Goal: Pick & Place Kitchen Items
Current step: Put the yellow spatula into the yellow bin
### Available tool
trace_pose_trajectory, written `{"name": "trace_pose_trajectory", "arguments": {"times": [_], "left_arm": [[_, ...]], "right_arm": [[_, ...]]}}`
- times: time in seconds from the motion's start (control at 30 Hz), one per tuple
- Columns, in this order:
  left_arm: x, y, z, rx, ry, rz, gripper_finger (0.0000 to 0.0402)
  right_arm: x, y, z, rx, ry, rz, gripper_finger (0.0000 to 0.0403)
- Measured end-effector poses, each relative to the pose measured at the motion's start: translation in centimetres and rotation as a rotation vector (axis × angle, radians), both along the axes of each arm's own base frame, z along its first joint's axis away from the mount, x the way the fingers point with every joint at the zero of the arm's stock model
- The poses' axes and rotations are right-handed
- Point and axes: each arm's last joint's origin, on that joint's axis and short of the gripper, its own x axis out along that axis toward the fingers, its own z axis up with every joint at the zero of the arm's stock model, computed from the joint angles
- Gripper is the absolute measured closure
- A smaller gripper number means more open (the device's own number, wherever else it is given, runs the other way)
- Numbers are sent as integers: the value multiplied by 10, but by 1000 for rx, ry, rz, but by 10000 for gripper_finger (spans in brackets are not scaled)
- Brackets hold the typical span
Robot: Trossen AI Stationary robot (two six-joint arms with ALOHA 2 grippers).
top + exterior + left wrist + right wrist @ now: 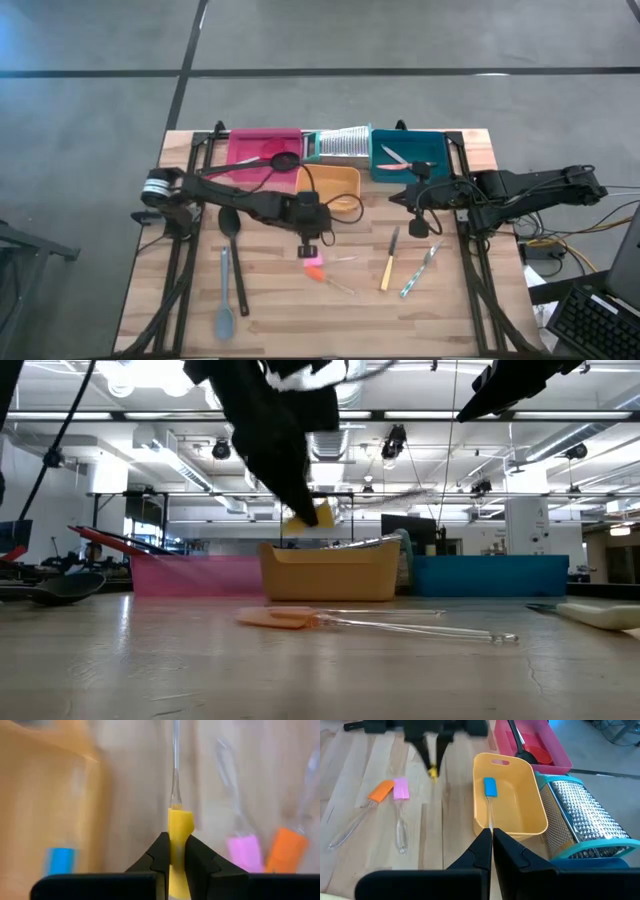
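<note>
My left gripper [434, 759] hangs over the table's middle, just beside the orange tray [530, 822], and is shut on a small yellow spatula [179, 827] with a clear handle [175, 765]. A pink-headed spatula [400, 789] and an orange-headed one [381, 791] lie flat on the wood under and beside it. A blue-headed spatula [490, 786] lies in the orange tray. My right gripper [491, 839] waits shut and holding nothing, above the table's right part. My left gripper pinches the yellow head [180, 837] of the spatula between its two fingers [200, 857], coming slanting down from the table's left. The clear handle reaches out past the fingertips. In the low view the yellow head [314, 513] hangs well clear of the table.
Along the far edge stand a pink tray [250, 148] holding a red ladle and a black spoon, a silver ribbed grater [338, 143] and a teal tray [428, 150]. A black spoon [230, 225], a grey-blue spoon [224, 305] and two knives [388, 265] lie on the wood.
</note>
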Motion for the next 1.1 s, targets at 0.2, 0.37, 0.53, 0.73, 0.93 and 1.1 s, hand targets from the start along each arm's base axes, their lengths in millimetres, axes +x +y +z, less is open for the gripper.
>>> {"name": "trace_pose_trajectory", "arguments": {"times": [0.2,0.37,0.53,0.73,0.93,1.1], "left_arm": [[-9,22,27,123,-65,64,368],[-11,50,47,149,-109,111,368],[-17,82,51,138,-69,183,368],[-22,111,45,51,-53,217,368],[-19,124,30,5,-3,230,368],[-11,126,12,-20,40,211,368]], "right_arm": [[0,0,0,0,-2,0,394],[0,0,0,0,-3,0,394],[0,0,0,0,-4,0,394],[0,0,0,-3,-3,2,394],[0,0,0,-3,-3,2,394],[0,0,0,-3,-3,2,394]]}}
